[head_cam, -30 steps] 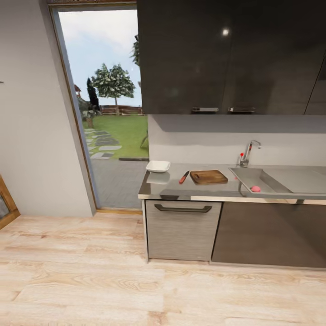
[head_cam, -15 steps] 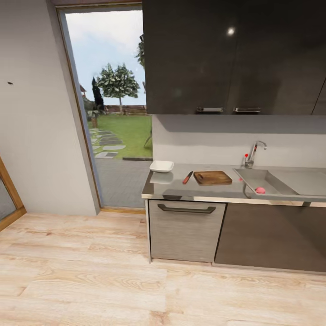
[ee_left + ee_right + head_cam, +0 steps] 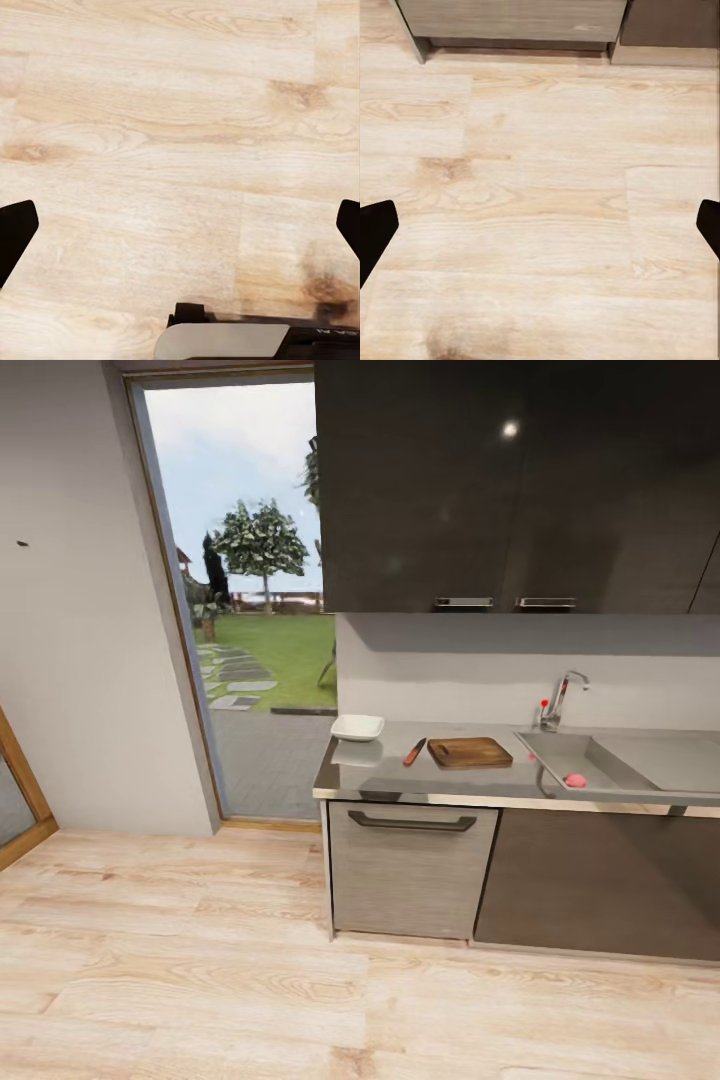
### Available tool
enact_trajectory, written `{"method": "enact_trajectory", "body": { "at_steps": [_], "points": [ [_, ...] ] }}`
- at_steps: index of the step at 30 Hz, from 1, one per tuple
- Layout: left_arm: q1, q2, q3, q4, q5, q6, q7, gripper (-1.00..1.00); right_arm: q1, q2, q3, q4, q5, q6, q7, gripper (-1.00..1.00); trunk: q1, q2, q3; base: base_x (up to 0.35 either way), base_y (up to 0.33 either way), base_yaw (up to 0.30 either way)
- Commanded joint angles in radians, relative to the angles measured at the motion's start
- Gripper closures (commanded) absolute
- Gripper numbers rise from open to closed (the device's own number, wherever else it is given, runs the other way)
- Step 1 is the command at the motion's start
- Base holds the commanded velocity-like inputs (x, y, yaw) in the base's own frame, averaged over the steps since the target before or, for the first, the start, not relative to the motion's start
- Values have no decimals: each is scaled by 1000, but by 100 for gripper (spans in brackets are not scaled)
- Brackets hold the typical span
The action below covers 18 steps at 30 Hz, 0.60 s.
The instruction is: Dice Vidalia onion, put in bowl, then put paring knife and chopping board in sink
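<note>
I stand off from the counter (image 3: 520, 788), both pincers wide apart, empty over the floor (image 3: 200, 960), because the pink onion (image 3: 575, 780) waits in the sink (image 3: 600, 760) at right of frame.

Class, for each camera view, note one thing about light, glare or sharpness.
Head view: a bright glare spot on the glossy upper cabinet, and the countertop mirrors the bowl. Left wrist view: floor grain looks soft; left claw tips dark at the edges. Right wrist view: evenly lit floor, slightly blurred.
</note>
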Motion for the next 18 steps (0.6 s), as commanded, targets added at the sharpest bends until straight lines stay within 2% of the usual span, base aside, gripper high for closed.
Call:
{"method": "enact_trajectory", "body": {
  "at_steps": [1,9,13,14,17,18],
  "points": [
    [0,0,0,-1,2,-1,1,-100,0,1,2,-7,2,5,-10,-100,0,-1,-1,0,0,0],
    [0,0,-1,-1,2,-1,1,-100,0,8,14,-52,4,50,-55,-100,0,-1,-1,0,0,0],
    [0,0,-1,-1,3,-1,1,-100,-13,9,17,-75,19,72,-78,-100,0,-1,-1,0,11,0],
    [0,0,-1,-1,3,-1,1,-100,-61,9,17,-1092,37,764,-191,-100,0,-1,-1,0,65,0],
    [0,0,-1,-1,3,-1,1,-100,-110,9,18,-1107,62,820,-191,-100,0,-1,-1,0,77,0],
    [0,0,-1,0,3,-1,1,-100,-154,9,18,-1111,72,864,-191,-100,0,-1,-1,0,89,0]
  ]
}}
